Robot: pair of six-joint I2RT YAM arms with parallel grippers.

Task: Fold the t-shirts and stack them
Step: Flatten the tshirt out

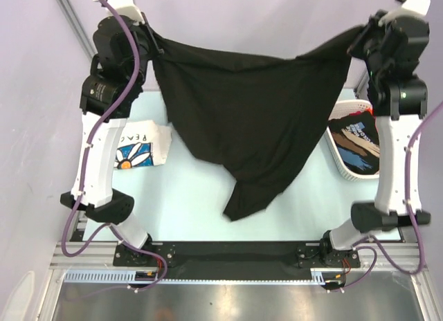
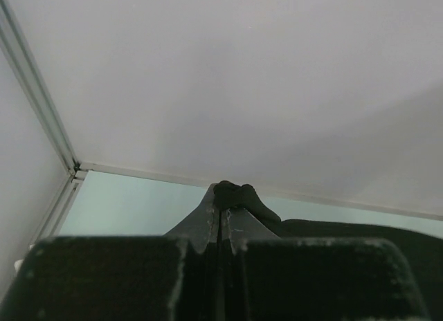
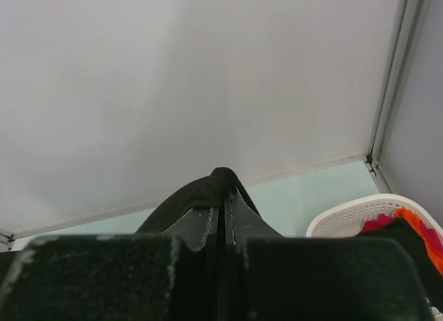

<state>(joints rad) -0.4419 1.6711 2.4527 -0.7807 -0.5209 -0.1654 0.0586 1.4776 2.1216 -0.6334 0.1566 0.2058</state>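
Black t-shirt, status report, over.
Left gripper, right gripper both shut on black t-shirt. Shirt lifted, stretched between them, bottom sagging. Flower-print tee lies left, basket right.

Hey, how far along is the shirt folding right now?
Done: one white flower-print tee looks folded. In hand: the left fingers and right fingers hold the black t-shirt spread in the air. Left: folding and stacking it, plus the shirts in the basket.
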